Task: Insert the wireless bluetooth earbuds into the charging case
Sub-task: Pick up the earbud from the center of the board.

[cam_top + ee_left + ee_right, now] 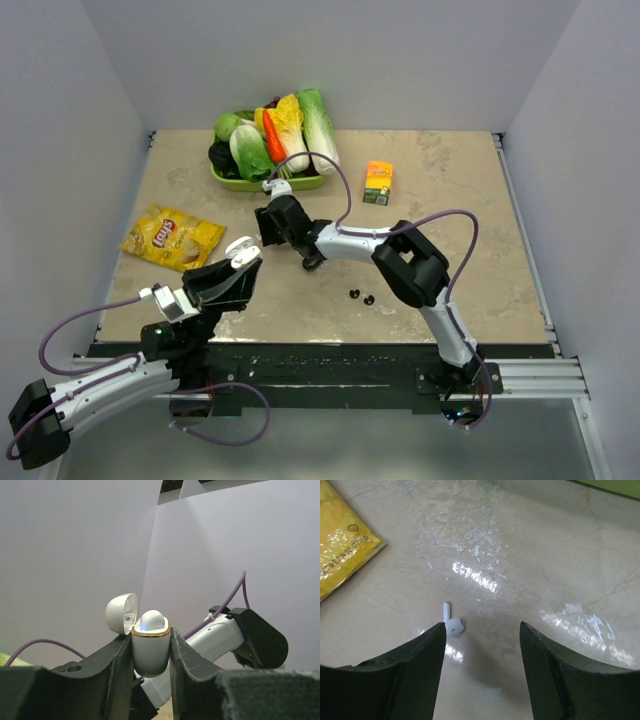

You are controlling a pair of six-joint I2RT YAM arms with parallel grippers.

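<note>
My left gripper (151,650) is shut on the white charging case (149,655), which has a gold rim. The case stands upright with its lid (120,612) hinged open to the left. A white rounded earbud (152,619) sits in its top, with a blue glow beside it. In the top view the case (240,248) is held above the table's near left. My right gripper (482,626) is open, low over the table. Another white earbud (453,625) lies on the table just beyond its left fingertip. Two black earbuds (354,294) (369,299) lie on the table near the front.
A green tray (262,182) of vegetables stands at the back centre. An orange carton (378,183) stands to its right. A yellow chips bag (170,238) lies at the left and shows at the upper left of the right wrist view as the chips bag (340,555).
</note>
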